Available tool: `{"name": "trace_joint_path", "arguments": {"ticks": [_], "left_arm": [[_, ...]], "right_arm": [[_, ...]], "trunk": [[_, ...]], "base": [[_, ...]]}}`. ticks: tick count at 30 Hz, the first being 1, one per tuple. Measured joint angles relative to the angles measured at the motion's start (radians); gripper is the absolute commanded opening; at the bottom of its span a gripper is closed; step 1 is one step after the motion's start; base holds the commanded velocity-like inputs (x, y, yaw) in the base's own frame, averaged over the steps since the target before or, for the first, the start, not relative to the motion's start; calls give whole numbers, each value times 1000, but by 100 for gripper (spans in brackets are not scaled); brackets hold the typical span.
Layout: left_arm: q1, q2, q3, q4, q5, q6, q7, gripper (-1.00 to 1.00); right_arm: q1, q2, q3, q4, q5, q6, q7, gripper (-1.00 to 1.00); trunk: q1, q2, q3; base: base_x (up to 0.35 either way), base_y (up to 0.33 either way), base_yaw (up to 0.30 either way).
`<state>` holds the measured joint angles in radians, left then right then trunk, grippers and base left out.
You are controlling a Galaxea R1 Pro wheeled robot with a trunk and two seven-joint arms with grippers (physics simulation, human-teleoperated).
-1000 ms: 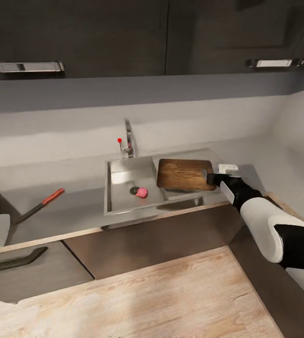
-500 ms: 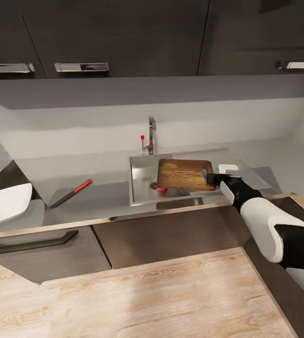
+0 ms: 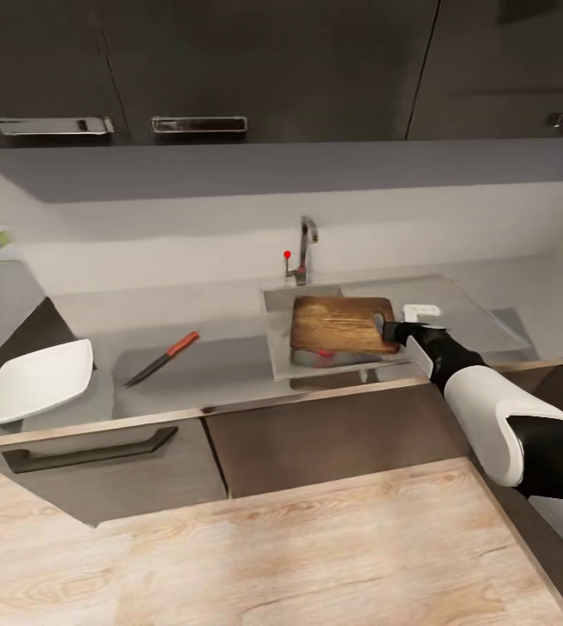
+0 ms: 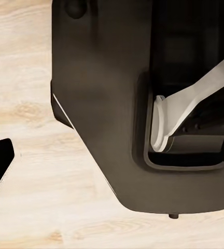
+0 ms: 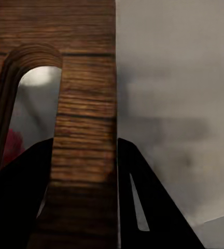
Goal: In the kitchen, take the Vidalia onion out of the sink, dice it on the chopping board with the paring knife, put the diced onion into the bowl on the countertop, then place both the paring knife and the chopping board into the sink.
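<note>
Wooden chopping board [image 3: 341,323] still in right jaws' grip, now over the sink [image 3: 283,348].

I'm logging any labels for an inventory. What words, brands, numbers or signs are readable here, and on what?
None: no readable text on the chopping board, the knife, the bowl, the sink or the cabinet handles.
</note>
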<state>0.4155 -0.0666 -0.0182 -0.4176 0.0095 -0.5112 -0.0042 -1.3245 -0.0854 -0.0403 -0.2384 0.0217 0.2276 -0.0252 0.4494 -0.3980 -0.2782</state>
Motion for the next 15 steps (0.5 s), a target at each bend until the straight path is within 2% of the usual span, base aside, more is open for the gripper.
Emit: {"name": "trace_joint_path", "arguments": {"ticks": [3, 10, 15], "left_arm": [[0, 0, 0, 0, 0, 0, 0, 100], [0, 0, 0, 0, 0, 0, 0, 100], [0, 0, 0, 0, 0, 0, 0, 100]], "right_arm": [[0, 2, 0, 0, 25, 0, -3, -100], [0, 2, -1, 0, 32, 0, -3, -100], [0, 2, -1, 0, 32, 0, -4, -100]], "trunk": [[0, 0, 0], [0, 0, 0], [0, 0, 0]], "base": [[0, 304, 132], [0, 293, 267], [0, 102, 288]]}}
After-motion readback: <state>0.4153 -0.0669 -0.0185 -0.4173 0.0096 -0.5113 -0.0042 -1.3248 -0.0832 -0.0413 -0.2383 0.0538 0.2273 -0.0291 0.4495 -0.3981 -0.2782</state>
